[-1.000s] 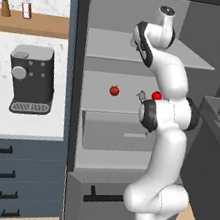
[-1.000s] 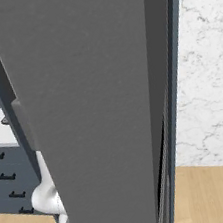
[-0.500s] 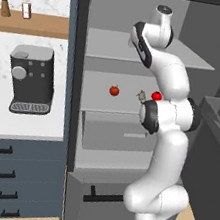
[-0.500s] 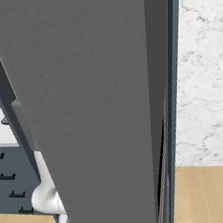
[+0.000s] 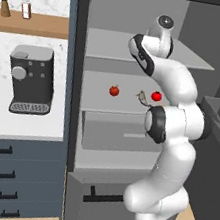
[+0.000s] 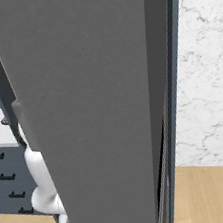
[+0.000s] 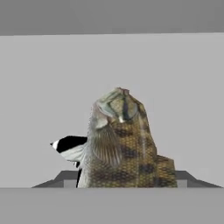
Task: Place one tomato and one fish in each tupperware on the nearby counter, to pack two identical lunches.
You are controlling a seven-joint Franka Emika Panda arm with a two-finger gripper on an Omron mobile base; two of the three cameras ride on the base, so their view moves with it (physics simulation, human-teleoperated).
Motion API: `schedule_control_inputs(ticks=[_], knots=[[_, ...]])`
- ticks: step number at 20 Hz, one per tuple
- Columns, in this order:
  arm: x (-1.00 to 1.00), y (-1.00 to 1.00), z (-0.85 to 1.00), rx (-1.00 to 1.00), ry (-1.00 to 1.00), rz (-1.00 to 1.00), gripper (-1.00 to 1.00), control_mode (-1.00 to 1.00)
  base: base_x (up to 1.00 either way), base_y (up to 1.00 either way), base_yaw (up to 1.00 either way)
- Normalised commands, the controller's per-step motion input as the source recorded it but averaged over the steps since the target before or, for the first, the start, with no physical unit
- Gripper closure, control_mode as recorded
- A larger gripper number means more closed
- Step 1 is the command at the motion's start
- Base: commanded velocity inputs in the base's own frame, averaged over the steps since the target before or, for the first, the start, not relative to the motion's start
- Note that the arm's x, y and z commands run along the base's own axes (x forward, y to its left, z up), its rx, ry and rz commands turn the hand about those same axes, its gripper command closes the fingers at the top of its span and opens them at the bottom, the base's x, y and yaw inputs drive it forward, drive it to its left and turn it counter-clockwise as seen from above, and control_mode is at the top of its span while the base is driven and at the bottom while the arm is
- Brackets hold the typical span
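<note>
Looking along the hand, I see the fish [image 7: 122,144] directly between the gripper [image 7: 124,181] tips, its long axis running straight away from the hand. The jaws seem half closed on it, inside the fridge [image 5: 135,60], at the shelf above the one where the tomatoes [image 5: 114,90] lie.

In front of me stands an open grey fridge [image 5: 137,50] with flat shelves and a drawer [image 5: 113,133] inside. Its wide grey door [image 6: 93,111] hangs at my right. To the left is a wooden shelf [image 5: 30,21] carrying two small bottles [image 5: 27,7], under a white marble wall [image 6: 208,68]. A dark coffee machine [image 5: 31,78] stands below it. The floor [image 6: 212,194] is light wood.
</note>
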Motion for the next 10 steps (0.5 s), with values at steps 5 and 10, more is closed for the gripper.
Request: schedule_control_inputs(ticks=[5,10], knots=[[-1.0,0.25,0.2,0.0,0.16,0.0,1.0,-1.0,0.0,0.0,0.0],[-1.0,0.21,-0.1,0.0,0.15,0.0,1.0,-1.0,0.0,0.0,0.0]])
